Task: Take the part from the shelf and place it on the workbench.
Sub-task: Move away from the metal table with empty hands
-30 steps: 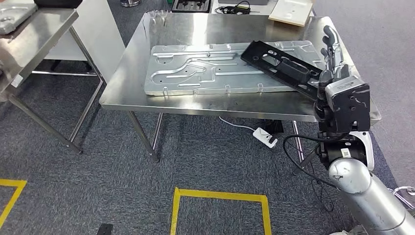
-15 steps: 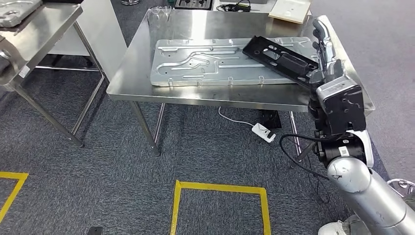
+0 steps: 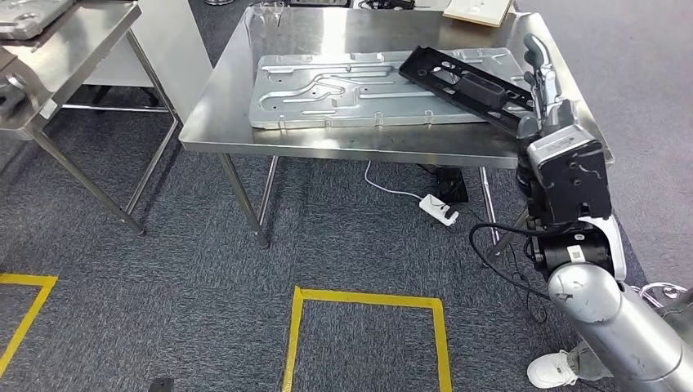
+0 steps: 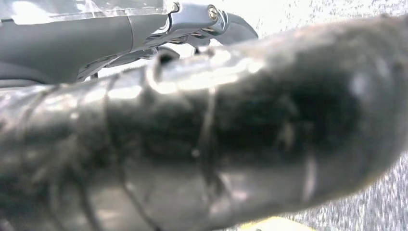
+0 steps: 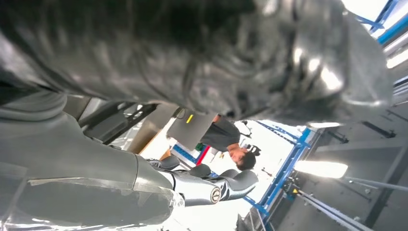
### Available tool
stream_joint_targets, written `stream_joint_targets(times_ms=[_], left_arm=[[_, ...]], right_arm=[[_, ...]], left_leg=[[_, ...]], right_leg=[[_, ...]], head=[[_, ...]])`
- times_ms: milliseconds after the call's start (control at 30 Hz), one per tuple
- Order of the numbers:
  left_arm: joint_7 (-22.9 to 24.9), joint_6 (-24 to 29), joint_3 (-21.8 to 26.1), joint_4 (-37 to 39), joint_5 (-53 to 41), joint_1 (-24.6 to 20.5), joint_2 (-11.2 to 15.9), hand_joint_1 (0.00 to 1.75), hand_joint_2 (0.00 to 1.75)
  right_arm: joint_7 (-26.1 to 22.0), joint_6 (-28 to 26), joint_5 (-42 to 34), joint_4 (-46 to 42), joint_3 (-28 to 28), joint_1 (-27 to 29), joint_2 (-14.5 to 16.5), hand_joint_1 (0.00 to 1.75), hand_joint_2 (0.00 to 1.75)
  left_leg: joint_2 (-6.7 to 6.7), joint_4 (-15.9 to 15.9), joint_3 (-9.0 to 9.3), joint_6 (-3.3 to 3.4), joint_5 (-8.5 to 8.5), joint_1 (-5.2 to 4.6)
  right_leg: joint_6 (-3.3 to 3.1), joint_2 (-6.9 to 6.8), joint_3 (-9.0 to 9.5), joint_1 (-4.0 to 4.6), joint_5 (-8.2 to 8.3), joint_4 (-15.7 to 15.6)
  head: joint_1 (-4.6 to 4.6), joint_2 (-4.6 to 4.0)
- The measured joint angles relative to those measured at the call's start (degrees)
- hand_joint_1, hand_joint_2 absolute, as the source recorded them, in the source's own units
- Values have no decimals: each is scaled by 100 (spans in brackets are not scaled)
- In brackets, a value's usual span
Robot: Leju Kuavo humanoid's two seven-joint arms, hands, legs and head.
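Observation:
A long black part (image 3: 462, 82) lies slanted across a silver pressed plate (image 3: 327, 90) on the steel workbench (image 3: 343, 145). Its near right end sits at my right hand (image 3: 543, 90), which is open beside it at the bench's right edge, fingers (image 3: 535, 53) stretched straight out above the part. In the right wrist view the grey thumb (image 5: 72, 159) and silver fingers (image 5: 207, 185) stand apart. The left wrist view has my left hand (image 4: 192, 21) as a grey cover and dark fingers; how those fingers lie is unclear.
A second steel table (image 3: 65, 49) stands at the left, with a grey part on top. Under the workbench lie a white power strip (image 3: 439, 211) and cable. Yellow tape (image 3: 368, 302) marks the carpet. A person's shoe (image 3: 556, 369) is by my right arm; a person (image 5: 231, 139) stands behind.
The camera has moved, so the whole scene sits higher in the picture. My right hand and the black part have hardly moved relative to the plate.

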Motion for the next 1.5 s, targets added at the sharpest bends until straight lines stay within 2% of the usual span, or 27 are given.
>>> stream_joint_targets(times_ms=[100,133,167,200,267,333,367,433,500,600,633,667,700,733,800,867,967,1000,1067,1133,1167,1200,1233,1300,1367,1467,1500], left_arm=[[-55,20,0,0,-5,7,-18,0,0],[-67,28,0,0,-5,9,-22,0,0],[-73,33,0,0,-5,11,-25,0,0],[-72,37,0,0,-5,12,-28,0,0],[-60,38,0,0,-6,6,-27,0,0],[-44,44,1,0,-7,-4,-21,0,0],[-38,48,2,0,-8,-8,-19,0,0],[-36,54,2,0,-7,-8,-19,0,0],[-39,56,2,0,-3,-3,-23,0,0],[-45,54,2,0,4,-3,-27,0,0],[-45,51,2,0,7,-3,-27,0,0],[-45,48,2,0,9,-2,-27,0,0],[-45,43,2,0,12,0,-27,0,0],[-45,37,2,0,13,0,-27,0,0],[-48,29,2,0,16,-5,-26,0,0],[-57,21,2,0,19,-9,-24,0,0],[-75,-1,2,0,31,3,-20,0,0],[-81,-8,2,0,37,9,-19,0,0],[-87,-18,2,0,46,14,-18,0,0],[-88,-27,3,0,51,11,-20,0,0],[-87,-30,3,0,53,11,-21,0,0],[-87,-32,4,0,55,11,-21,0,0],[-87,-32,4,0,55,11,-22,0,0],[-92,-32,4,0,55,3,-15,0,0],[-102,-32,5,0,54,-7,3,0,0],[-115,-37,11,0,64,-14,15,0,0],[-116,-39,14,0,75,-14,15,0,0]], right_arm=[[62,-58,-7,-42,1,92,-75,0,0],[77,-67,-11,-57,1,133,-107,0,0],[89,-70,-15,-68,1,171,-137,0,0],[102,-70,-19,-77,1,204,-162,0,0],[133,-66,-20,-101,1,256,-211,0,0],[174,-64,-9,-128,1,292,-261,0,0],[192,-68,-1,-138,1,315,-282,0,0],[228,-88,22,-160,0,382,-330,0,0],[255,-121,44,-186,-5,451,-388,0,0],[282,-153,57,-218,-19,543,-465,0,0],[290,-156,58,-226,-22,586,-479,0,0],[298,-156,60,-232,-22,628,-487,0,0],[304,-156,62,-239,-22,655,-492,0,0],[307,-156,67,-248,-22,667,-496,0,0],[312,-156,79,-273,-22,670,-513,0,0],[317,-160,86,-298,-28,679,-528,0,0],[327,-155,79,-312,-32,701,-532,0,0],[332,-150,71,-314,-32,707,-532,0,0],[339,-141,57,-322,-32,717,-532,0,0],[340,-131,51,-328,-32,738,-532,0,0],[340,-124,49,-328,-32,751,-532,0,0],[341,-113,47,-328,-32,765,-532,0,0],[342,-100,45,-328,-32,776,-532,0,0],[344,-72,45,-333,-32,788,-534,0,0],[347,-48,46,-341,-32,785,-539,0,0],[359,-8,47,-344,-32,788,-544,0,0],[362,6,47,-344,-32,787,-548,0,0]], left_leg=[[0,961,-325,-93,-717,39],[0,1259,-392,-108,-842,46],[0,1396,-378,-113,-845,48],[0,1325,-261,-106,-744,48],[-3,652,236,-59,-479,42],[-10,-38,685,3,-416,13],[-14,-203,775,30,-442,-4],[-15,-289,774,90,-402,-9],[10,-353,744,181,-305,16],[47,-381,620,275,-171,24],[52,-373,560,277,-133,22],[52,-360,500,271,-98,21],[52,-340,441,258,-66,23],[51,-311,383,242,-41,25],[47,-222,273,199,-9,23],[40,-149,191,134,30,11],[26,-114,112,34,84,16],[22,-32,61,1,-9,25],[16,445,-127,-62,-452,49],[17,1123,-313,-100,-891,59],[17,1334,-333,-104,-958,60],[17,1362,-261,-94,-903,59],[16,1183,-81,-70,-766,54],[12,441,460,18,-530,23],[8,-175,843,97,-515,-22],[14,-393,893,177,-462,-45],[26,-434,884,211,-404,-33]], right_leg=[[-65,-8,-168,1,133,-1],[-64,-8,-230,5,172,8],[-61,-5,-293,8,208,22],[-55,-2,-353,9,241,41],[-28,5,-443,10,294,76],[24,6,-490,17,345,90],[56,3,-502,16,375,88],[125,0,-516,19,431,80],[183,8,-573,21,301,202],[240,16,-870,9,-388,1079],[257,16,-951,2,-545,1398],[272,15,-961,-10,-581,1578],[285,14,-876,-24,-501,1563],[294,13,-690,-40,-353,1349],[302,17,-173,-56,-157,601],[269,30,95,-39,-151,128],[128,27,24,-26,-93,62],[68,19,-15,-29,-47,51],[-32,4,-118,-32,52,36],[-65,2,-247,-19,141,42],[-65,3,-310,-11,183,48],[-63,4,-372,-4,222,56],[-57,6,-427,4,259,67],[-32,7,-506,17,324,85],[23,-1,-545,15,389,83],[138,-13,-560,-9,478,53],[168,-9,-578,-8,423,94]], head=[[-26,0],[-27,0],[-27,0],[-28,0],[-29,0],[-24,1],[-22,2],[-16,2],[-7,2],[9,0],[10,0],[11,0],[12,0],[11,0],[11,1],[9,1],[9,0],[1,0],[-15,0],[-25,1],[-25,1],[-26,1],[-25,1],[-24,1],[-23,1],[-26,0],[-24,1]])
